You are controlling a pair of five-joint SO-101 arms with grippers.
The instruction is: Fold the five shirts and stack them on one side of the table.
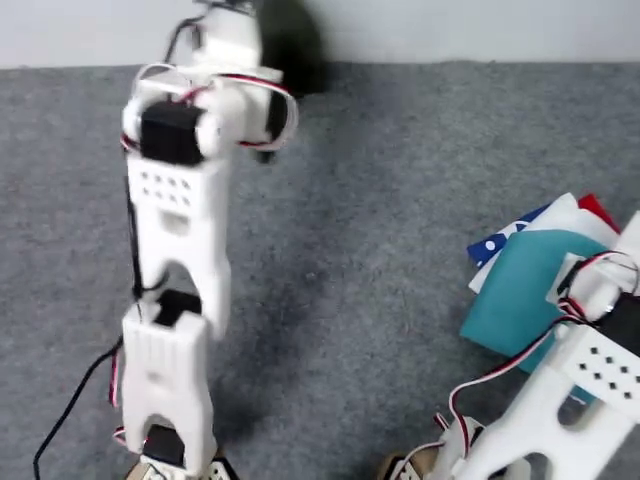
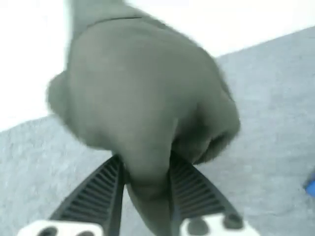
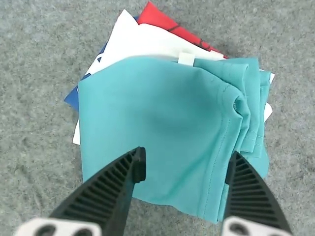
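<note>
My left gripper is shut on a bunched dark grey shirt, held up off the grey table near its far edge. In the high view that shirt shows as a dark mass beyond the left arm. At the table's right side lies a stack with a folded teal shirt on top, over a white shirt, a red one and a blue one. My right gripper hovers open well above the teal shirt, its fingers apart over the near edge.
Grey carpet-like table surface lies bare between the two arms. A white wall borders the far edge. The right arm rises from the near right corner, with cables trailing by both bases.
</note>
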